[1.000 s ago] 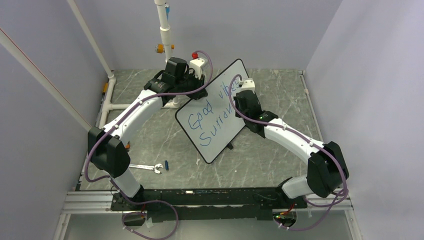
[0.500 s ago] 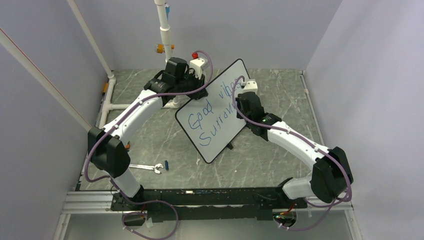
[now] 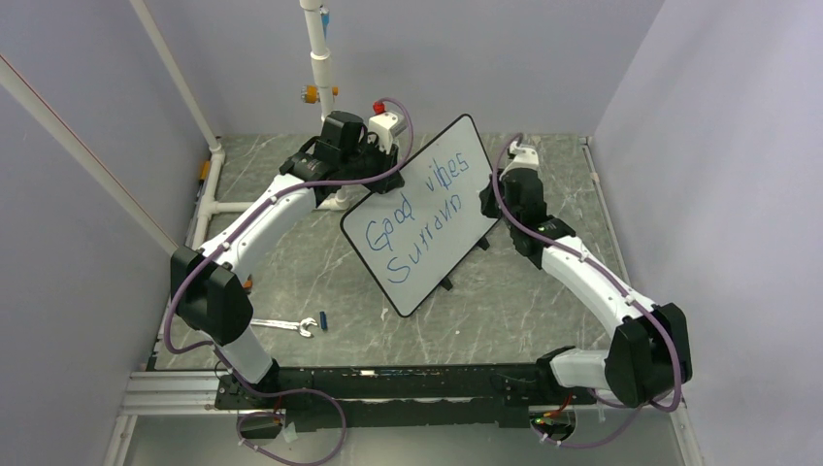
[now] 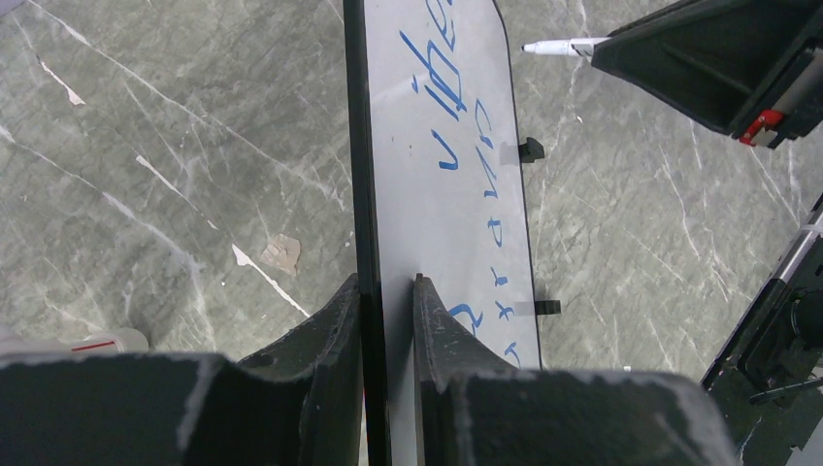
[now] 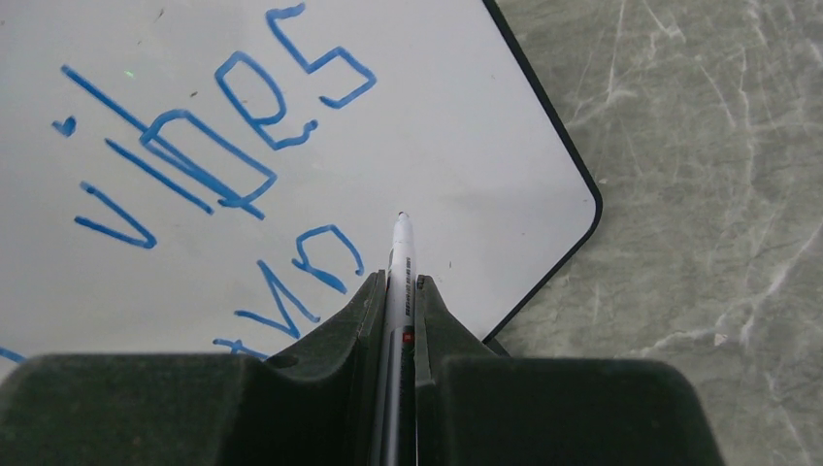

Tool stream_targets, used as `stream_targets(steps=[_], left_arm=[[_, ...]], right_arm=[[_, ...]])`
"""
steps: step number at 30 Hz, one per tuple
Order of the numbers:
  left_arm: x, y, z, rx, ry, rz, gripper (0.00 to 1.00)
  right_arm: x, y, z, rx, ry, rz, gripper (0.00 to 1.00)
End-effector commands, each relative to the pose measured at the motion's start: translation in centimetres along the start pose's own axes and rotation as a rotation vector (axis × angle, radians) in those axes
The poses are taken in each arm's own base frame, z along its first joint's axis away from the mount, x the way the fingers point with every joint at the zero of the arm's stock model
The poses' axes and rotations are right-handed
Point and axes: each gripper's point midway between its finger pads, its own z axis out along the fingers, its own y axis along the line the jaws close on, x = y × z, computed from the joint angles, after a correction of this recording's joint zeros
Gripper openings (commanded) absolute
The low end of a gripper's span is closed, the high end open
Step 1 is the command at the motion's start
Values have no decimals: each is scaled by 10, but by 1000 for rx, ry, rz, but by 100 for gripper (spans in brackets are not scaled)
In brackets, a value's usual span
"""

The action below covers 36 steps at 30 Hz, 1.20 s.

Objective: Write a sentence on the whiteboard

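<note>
Whiteboard (image 3: 422,216): centre of the top view, standing tilted on the grey marbled table (image 3: 553,291), one long edge down, its upper corner toward the back wall; two small black feet (image 3: 446,284) jut out along the lower right rim. Sentence (image 3: 415,221): blue marker, upper line "Good vibes", lower line beginning "Surro", last letters hard to read; in the left wrist view the board (image 4: 417,146) is seen nearly edge-on, so the lettering is foreshortened and cut off by the fingers. Left gripper (image 4: 385,287): pinching the board's black-framed edge, one finger on each face; in the top view its fingers are hidden under the wrist at upper centre. Right gripper (image 5: 398,280): fingers pressed onto a white marker (image 5: 401,248), barrel mostly hidden between them, tip pointing at bare board just right of the lower line; contact cannot be told there, while the left wrist view shows the tip (image 4: 558,46) well above the table just beside the rim. Wrench (image 3: 286,324): lower left on the table, beside a small blue item (image 3: 322,320) too small to identify.
</note>
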Motion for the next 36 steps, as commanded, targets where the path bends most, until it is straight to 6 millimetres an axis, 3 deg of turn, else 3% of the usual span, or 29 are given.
stream_targets(steps=[1, 36], left_arm=[[-20, -5, -10, 0, -66, 101, 0], [-17, -3, -7, 0, -57, 101, 0]], right_arm=[[-23, 14, -2, -143, -65, 112, 0], [-17, 12, 27, -213, -5, 168, 0]])
